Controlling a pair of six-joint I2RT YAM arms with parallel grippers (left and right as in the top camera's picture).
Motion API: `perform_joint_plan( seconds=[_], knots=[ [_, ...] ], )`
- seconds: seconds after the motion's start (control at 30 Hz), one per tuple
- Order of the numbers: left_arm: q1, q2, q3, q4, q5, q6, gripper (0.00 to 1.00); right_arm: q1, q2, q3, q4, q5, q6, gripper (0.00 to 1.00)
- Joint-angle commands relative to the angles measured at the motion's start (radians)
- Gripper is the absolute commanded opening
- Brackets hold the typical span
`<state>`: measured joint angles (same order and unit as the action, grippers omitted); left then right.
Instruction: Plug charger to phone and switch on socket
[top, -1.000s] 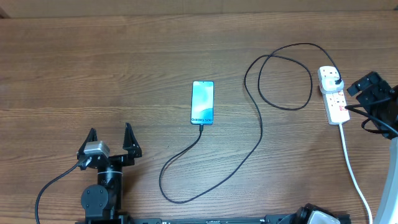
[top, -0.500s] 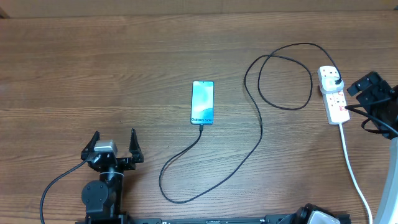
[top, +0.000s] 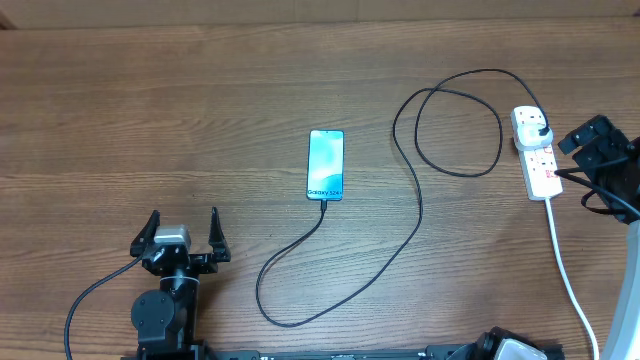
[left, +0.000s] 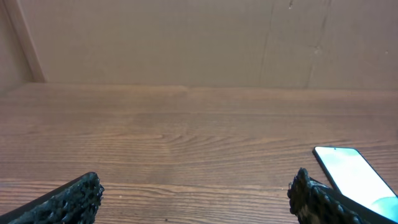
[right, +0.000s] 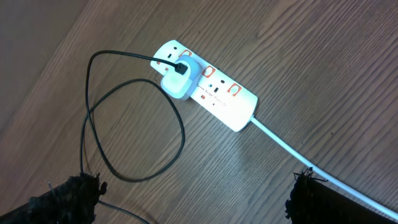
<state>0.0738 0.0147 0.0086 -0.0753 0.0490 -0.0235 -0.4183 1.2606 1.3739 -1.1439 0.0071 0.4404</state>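
Lit cyan phone (top: 326, 165) lies flat, the black charger (top: 421, 210) looping from it to the white socket (top: 536, 155).

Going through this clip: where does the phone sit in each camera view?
Overhead: the phone lies near the centre, screen up.
Left wrist: the phone is in the lower right corner, cut off by the frame edge.
Right wrist: not in it; this view shows the socket instead.
Shared landmark: the wood-grain table, which is under everything in all three views.

My left gripper (top: 182, 232) points forward, jaws spread wide; my right gripper (top: 597, 140) hovers facing downward, jaws equally parted.
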Motion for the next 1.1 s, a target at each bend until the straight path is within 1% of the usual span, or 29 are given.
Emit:
perform_joint_plan(
  seconds=[0.0,0.17,1.07],
  knots=[
    [0.006,-0.012,-0.004,-0.005,0.004,0.020,1.00,0.004,-0.003,0.002,0.005,0.010,0.001,1.00],
    [0.006,-0.012,-0.004,-0.002,0.004,-0.025,0.99,0.004,-0.003,0.002,0.005,0.010,0.001,1.00],
    [0.006,-0.011,-0.004,0.000,0.003,-0.025,1.00,0.004,-0.003,0.002,0.005,0.010,0.001,1.00]
  ],
)
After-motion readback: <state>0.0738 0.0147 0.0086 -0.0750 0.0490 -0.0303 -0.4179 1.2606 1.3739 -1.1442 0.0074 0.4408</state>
